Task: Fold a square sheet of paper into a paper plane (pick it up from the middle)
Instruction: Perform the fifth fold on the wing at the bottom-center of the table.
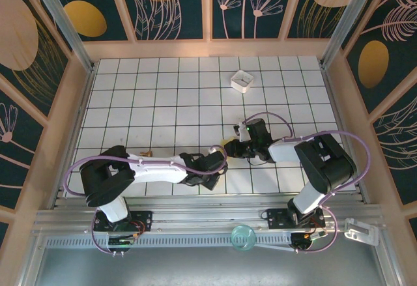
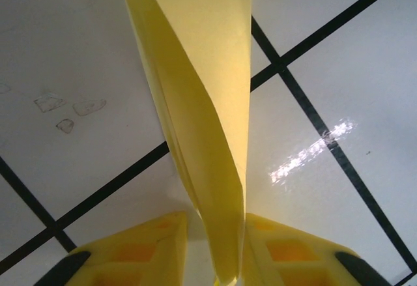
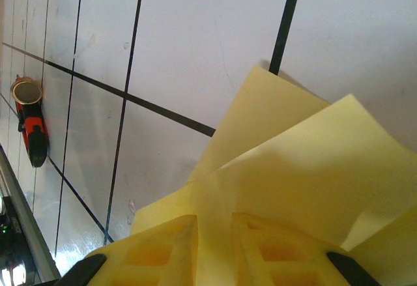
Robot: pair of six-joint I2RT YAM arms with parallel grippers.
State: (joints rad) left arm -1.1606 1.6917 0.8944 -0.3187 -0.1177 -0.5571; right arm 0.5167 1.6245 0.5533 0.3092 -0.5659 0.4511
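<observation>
Though the overhead view hides most of it behind the two wrists, the wrist cameras show the sheet of paper [image 2: 208,71] plainly. It hangs between the two arms over the near middle of the grid-tiled table [image 1: 163,90], well apart from the small white box [image 1: 242,81] at the far side. It seems to be lifted rather than lying flat, though I cannot be sure that no corner touches the tiles.

The right gripper [image 3: 215,224] has its fingers drawn close together on several yellow layers, which fan out loosely beyond them. The left gripper [image 2: 215,221] straddles a long, narrow folded part. The paper lies against one finger while a sliver of table shows beside the other, so I cannot tell whether that grip is tight.

As for progress, folding is well begun. The sheet is no longer a square; it shows overlapping flaps and one long lengthwise crease. It is not yet a plane, since the layers at the right end splay open and no flat wings can be seen, though the left end tapers to a narrow nose. Closing, creasing and flattening appear to remain.
</observation>
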